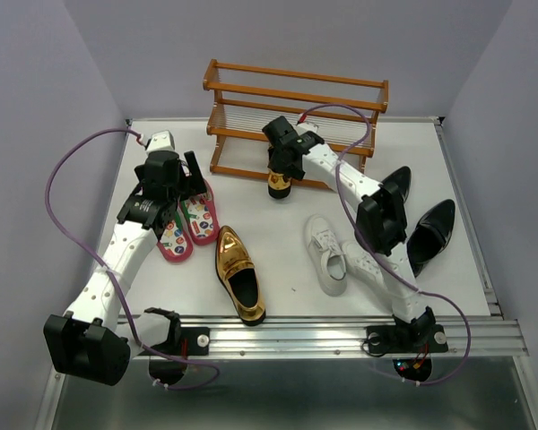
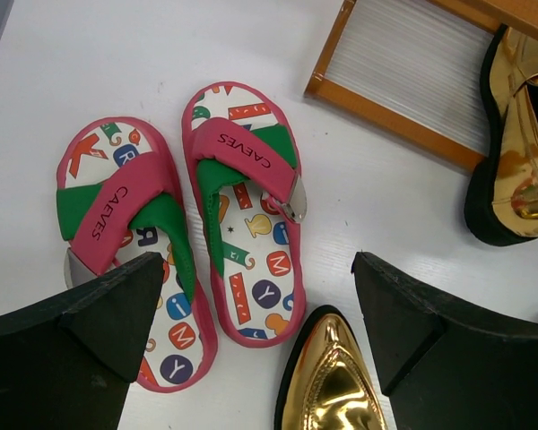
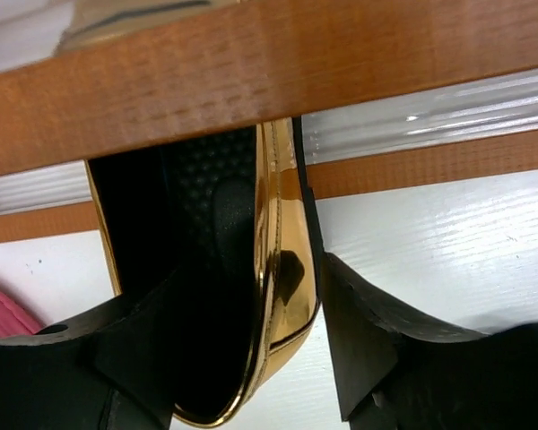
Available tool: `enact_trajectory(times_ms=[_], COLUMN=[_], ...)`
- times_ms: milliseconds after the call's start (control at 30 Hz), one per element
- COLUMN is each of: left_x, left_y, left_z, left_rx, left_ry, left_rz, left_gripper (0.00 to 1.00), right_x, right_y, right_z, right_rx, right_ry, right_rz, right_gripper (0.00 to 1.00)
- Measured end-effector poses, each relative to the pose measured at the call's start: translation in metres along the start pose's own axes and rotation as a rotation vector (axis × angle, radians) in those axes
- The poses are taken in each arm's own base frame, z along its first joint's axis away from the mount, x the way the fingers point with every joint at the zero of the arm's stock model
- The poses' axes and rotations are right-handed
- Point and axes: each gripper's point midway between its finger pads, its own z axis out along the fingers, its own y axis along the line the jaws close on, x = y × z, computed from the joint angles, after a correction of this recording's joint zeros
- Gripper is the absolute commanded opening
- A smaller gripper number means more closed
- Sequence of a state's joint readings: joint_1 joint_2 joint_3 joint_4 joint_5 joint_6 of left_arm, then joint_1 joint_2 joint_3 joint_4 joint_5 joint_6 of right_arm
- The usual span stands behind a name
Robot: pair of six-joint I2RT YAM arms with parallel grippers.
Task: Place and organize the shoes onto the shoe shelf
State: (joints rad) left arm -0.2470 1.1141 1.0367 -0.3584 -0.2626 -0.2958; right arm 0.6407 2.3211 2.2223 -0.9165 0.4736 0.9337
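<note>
Gold loafer released at the shelf front, left gripper idle over the flip-flops

The gold loafer (image 1: 279, 184) has one side wall loose between the right gripper's opening fingers, with its toe passed over the front rail of the shoe shelf (image 1: 296, 90) lower tier. The left gripper (image 2: 255, 269) is spread wide, nothing grasped, above the pink flip-flops (image 2: 242, 224) on the table (image 1: 278, 260). Risks judged: the loafer could be dragged by the fingers as they withdraw, the toe snagged on a rail, the shelf shoved back, or the second gold loafer (image 1: 238, 273) nudged when the flip-flops are picked

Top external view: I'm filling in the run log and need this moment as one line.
left gripper: open over flip-flops | right gripper: letting go of gold loafer at shoe shelf front
</note>
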Motion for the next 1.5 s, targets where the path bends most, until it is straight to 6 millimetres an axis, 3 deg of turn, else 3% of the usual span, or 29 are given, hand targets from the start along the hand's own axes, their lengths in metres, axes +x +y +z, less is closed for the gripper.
enact_trajectory(times_ms=[233, 300, 367, 567, 700, 833, 867, 967, 1133, 1267, 1333, 1500], left_x=[0.009, 0.011, 0.013, 0.018, 0.031, 0.062, 0.07, 0.095, 0.134, 0.164, 0.179, 0.221], left_y=[0.002, 0.003, 0.003, 0.001, -0.004, -0.027, -0.034, -0.056, -0.075, -0.078, -0.081, -0.102], left_z=[0.002, 0.003, 0.003, 0.003, -0.001, -0.019, -0.025, -0.046, -0.075, -0.096, -0.106, -0.133], left_rx=[-0.006, -0.007, -0.005, 0.008, 0.02, 0.092, 0.113, 0.162, 0.174, 0.15, 0.143, 0.172], left_ry=[0.017, 0.023, 0.027, 0.045, 0.083, 0.143, 0.16, 0.223, 0.341, 0.437, 0.478, 0.558], left_rz=[0.007, 0.009, 0.01, 0.012, 0.003, -0.013, -0.02, -0.027, -0.073, -0.106, -0.107, 0.01], left_gripper=[0.99, 0.99, 0.99, 0.99, 0.97, 0.96, 0.96, 0.94, 0.9, 0.87, 0.8, 0.7], right_x=[0.004, 0.002, -0.001, -0.012, -0.019, -0.018, -0.016, -0.009, -0.007, -0.007, -0.006, 0.002], right_y=[-0.004, -0.003, -0.003, -0.01, -0.018, -0.039, -0.047, -0.073, -0.096, -0.103, -0.105, -0.11], right_z=[-0.01, -0.021, -0.032, -0.068, -0.093, -0.118, -0.126, -0.142, -0.162, -0.168, -0.168, -0.162], right_rx=[-0.05, -0.084, -0.11, -0.184, -0.232, -0.266, -0.276, -0.281, -0.298, -0.305, -0.305, -0.289], right_ry=[0.009, 0.013, 0.012, -0.005, -0.02, -0.033, -0.039, -0.045, -0.071, -0.083, -0.084, -0.065], right_rz=[-0.032, -0.04, -0.045, -0.067, -0.091, -0.124, -0.128, -0.152, -0.167, -0.174, -0.18, -0.196], right_gripper=[0.64, 0.66, 0.8, 0.82, 0.86, 0.86, 0.92, 0.96, 0.96, 0.96, 0.96, 0.96])
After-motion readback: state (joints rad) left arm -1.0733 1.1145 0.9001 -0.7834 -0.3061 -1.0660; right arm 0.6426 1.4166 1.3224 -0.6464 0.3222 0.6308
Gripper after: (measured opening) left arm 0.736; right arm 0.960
